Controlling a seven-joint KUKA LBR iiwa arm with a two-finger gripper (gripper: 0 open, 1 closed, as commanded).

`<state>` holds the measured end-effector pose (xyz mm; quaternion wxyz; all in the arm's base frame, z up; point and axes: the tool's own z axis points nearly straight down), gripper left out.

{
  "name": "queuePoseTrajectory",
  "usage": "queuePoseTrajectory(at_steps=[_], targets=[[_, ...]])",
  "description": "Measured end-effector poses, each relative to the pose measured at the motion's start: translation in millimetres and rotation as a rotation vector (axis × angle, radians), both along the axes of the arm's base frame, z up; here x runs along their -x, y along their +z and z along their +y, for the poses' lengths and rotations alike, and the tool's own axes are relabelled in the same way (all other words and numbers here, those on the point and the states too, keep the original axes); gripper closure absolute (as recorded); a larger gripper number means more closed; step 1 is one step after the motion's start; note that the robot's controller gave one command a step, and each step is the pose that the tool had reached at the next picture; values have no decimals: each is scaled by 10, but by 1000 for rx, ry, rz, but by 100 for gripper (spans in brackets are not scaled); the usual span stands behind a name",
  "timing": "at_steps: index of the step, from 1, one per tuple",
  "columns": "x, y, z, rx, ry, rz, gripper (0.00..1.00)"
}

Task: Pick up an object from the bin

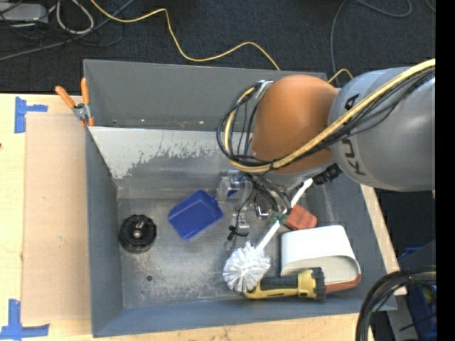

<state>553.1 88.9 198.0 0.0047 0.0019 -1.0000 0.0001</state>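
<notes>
My gripper [240, 222] hangs low in the middle of the bin, beneath the arm's orange cover. Just left of it lies a blue block [194, 214], tilted on the bin floor. A white brush [247, 268] lies just right of and below the gripper; its thin white handle runs up and to the right under the arm, and its bristle head points toward the bin's near wall. A small red-orange piece [303, 219] lies to the right of the handle. I see nothing held in the gripper.
A black round knob [136, 232] sits at the bin's left. At the near right lie a white curved container [318, 250] with an orange edge and a yellow-and-black tool [286, 285]. The arm and its cables cover the bin's right rear.
</notes>
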Motion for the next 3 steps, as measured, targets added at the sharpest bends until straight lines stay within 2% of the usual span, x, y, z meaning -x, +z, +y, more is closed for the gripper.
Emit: queuePoseTrajectory(at_steps=[1, 2, 3], targets=[[-15, 47, -6, -1, -3, -7, 0], [-306, -558, 69, -1, 128, -9, 0], [-690, -482, 155, -2, 156, -17, 0]])
